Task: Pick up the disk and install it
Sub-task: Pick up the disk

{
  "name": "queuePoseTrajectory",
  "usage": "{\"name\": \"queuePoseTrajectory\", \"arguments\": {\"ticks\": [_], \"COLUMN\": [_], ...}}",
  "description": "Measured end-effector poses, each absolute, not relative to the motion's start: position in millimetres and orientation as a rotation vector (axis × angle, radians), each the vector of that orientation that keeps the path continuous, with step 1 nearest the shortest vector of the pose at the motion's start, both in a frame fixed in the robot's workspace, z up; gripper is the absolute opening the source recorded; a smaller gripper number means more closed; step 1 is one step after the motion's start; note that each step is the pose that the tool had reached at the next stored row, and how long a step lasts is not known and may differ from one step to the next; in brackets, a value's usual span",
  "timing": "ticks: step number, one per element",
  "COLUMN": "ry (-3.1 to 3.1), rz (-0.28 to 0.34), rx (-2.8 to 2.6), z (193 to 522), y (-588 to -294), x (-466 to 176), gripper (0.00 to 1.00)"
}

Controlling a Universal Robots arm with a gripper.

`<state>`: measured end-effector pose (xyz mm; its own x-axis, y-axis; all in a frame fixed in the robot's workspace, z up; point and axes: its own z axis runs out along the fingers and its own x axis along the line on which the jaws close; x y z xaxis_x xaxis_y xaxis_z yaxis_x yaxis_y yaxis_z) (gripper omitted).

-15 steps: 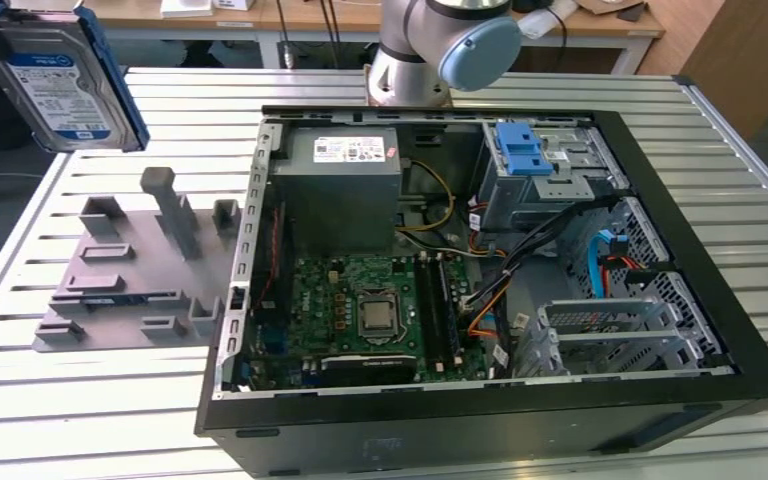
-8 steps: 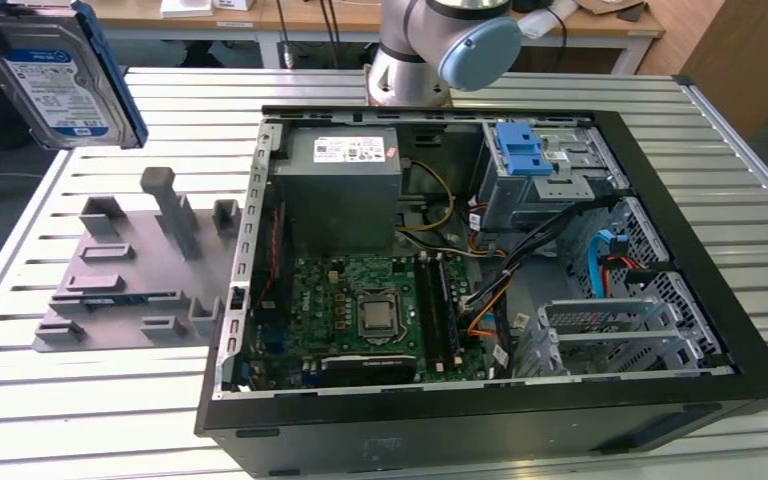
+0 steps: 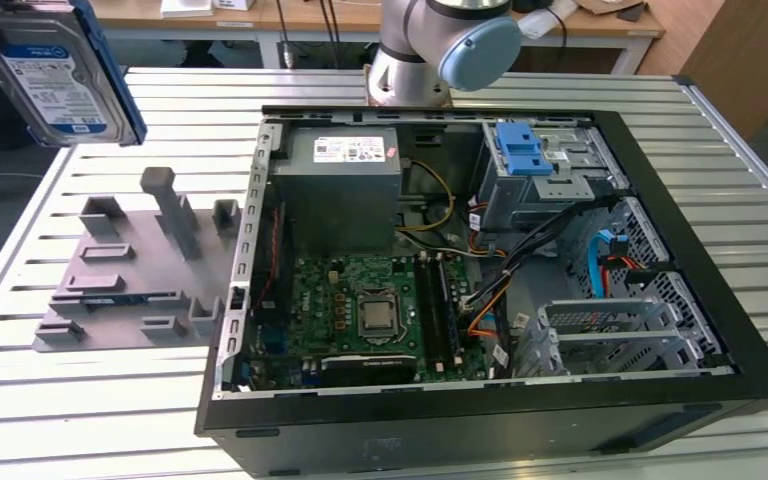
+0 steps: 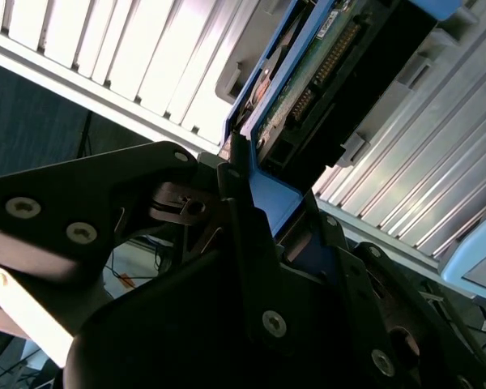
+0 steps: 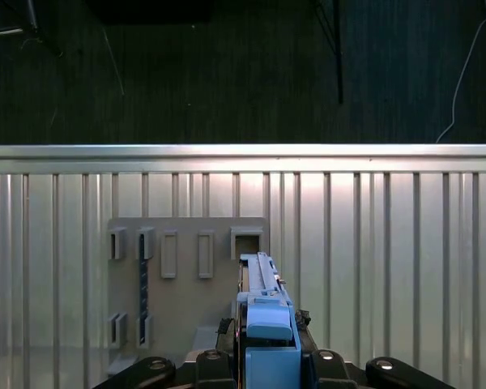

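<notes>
Presently, I read the gripper (image 5: 267, 356) as clamped on the disk (image 5: 263, 304); in the first wrist view the disk sits edge-on between the black fingers, its blue carrier rail toward that camera, above the grey fixture plate (image 5: 186, 275). In the second wrist view, the disk's circuit-board side and connector row show beyond the gripper's black linkage. In the exterior view the disk hangs in the air at that view's upper left (white-and-blue label facing the camera), clear of the slatted table (image 3: 91, 420). The open computer case (image 3: 491, 400) lies to the exterior view's right of the plate; its drive cage (image 3: 544, 170), with one blue tab, is well apart from the disk.
</notes>
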<state>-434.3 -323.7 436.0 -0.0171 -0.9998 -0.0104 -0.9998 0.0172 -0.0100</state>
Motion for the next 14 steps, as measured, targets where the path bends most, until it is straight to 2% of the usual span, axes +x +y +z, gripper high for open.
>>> {"name": "queuePoseTrajectory", "arguments": {"ticks": [14], "ry": [2.230], "rz": [0.000], "rx": [-2.192], "z": [444.4], "y": [-323.7], "x": [-434.3], "gripper": [0.36]}}
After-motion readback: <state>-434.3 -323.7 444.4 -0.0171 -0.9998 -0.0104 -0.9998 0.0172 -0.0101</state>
